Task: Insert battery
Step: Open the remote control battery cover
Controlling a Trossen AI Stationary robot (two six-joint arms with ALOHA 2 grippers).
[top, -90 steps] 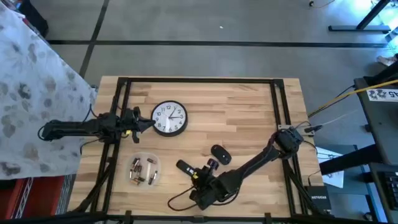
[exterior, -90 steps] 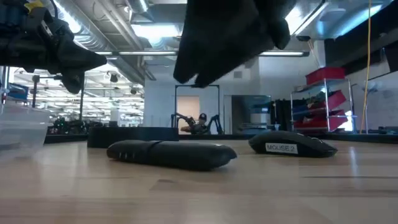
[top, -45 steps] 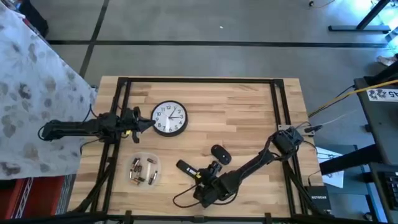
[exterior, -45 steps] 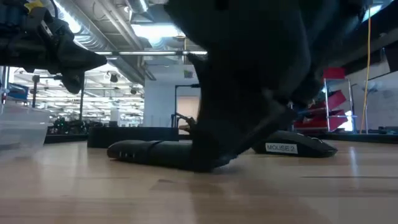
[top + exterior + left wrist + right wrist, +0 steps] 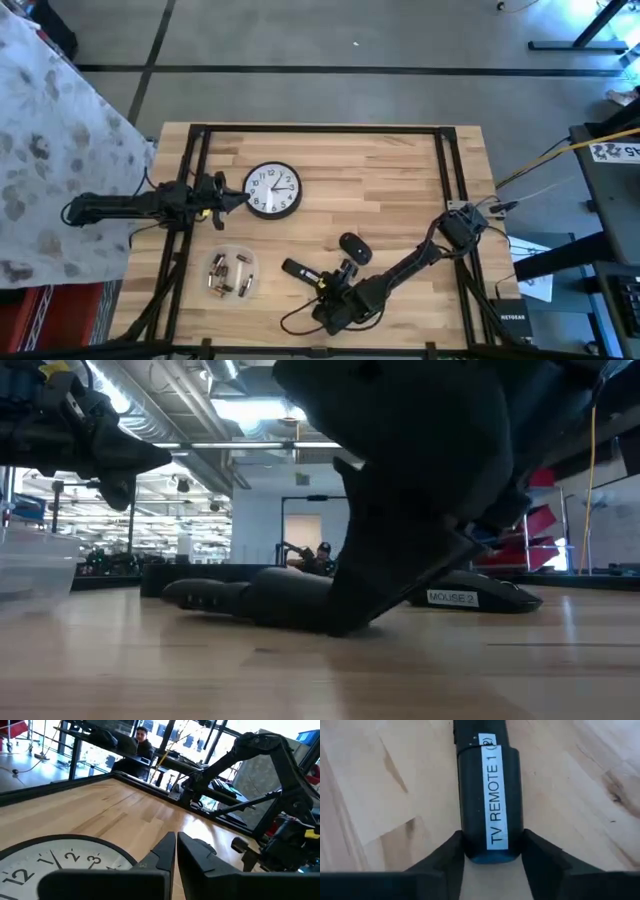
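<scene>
Two dark jointed arms with black cables and yellow wrist markings.

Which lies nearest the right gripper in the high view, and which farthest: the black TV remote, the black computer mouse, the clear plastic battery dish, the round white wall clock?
1. Black TV remote, between the right gripper fingers.
2. Black computer mouse, just beyond.
3. Clear plastic battery dish, toward the left arm's side.
4. Round white wall clock, by the left gripper.

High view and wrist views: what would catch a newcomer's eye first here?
The right gripper low at the table's near edge, its fingers either side of the TV remote. Next, the white wall clock on the left, with the left gripper beside it, and the dish of batteries.
</scene>
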